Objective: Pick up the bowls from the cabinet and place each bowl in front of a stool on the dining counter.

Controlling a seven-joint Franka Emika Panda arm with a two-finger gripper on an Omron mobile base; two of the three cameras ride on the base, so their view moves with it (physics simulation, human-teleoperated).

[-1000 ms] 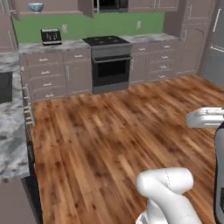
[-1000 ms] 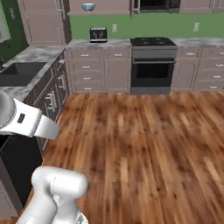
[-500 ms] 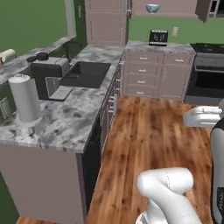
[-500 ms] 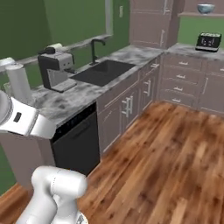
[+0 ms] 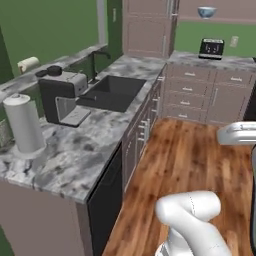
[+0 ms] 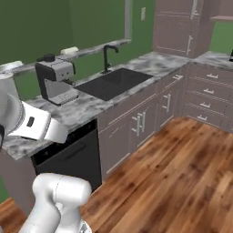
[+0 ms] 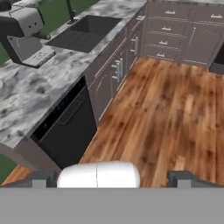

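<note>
Left base view looks along a marbled counter (image 5: 75,155) that runs down the left side and turns the corner under the far wall, with bare wood floor (image 5: 200,150) beside it. Judging by the folded arm and the open floor ahead, the robot is in transit, carrying nothing, and no bowl has been collected.

One bowl (image 5: 206,11) sits on an open shelf of the wall cabinet (image 5: 150,25) high at the far end, above the toaster (image 5: 212,48) on the corner counter. It is well apart from the arm. I see only that one bowl; no stool or dining counter is visible from here.

Going down in size: a black dishwasher front (image 6: 73,157) is set into the near cabinets, then drawer units (image 5: 200,95) fill the far run. A dark sink (image 5: 112,92) with a black tap (image 6: 108,57) is let into the counter. Near it stands a coffee machine (image 5: 60,97), and closer still an upright paper towel roll (image 5: 22,122).

In the hand view the gripper (image 7: 111,178) points down at the floor, its fingertips (image 7: 41,179) spread fully apart with nothing between them.

The floor route to the corner looks free; the toaster beneath the shelf and the shelf's height are what I judge may crowd the reach.
</note>
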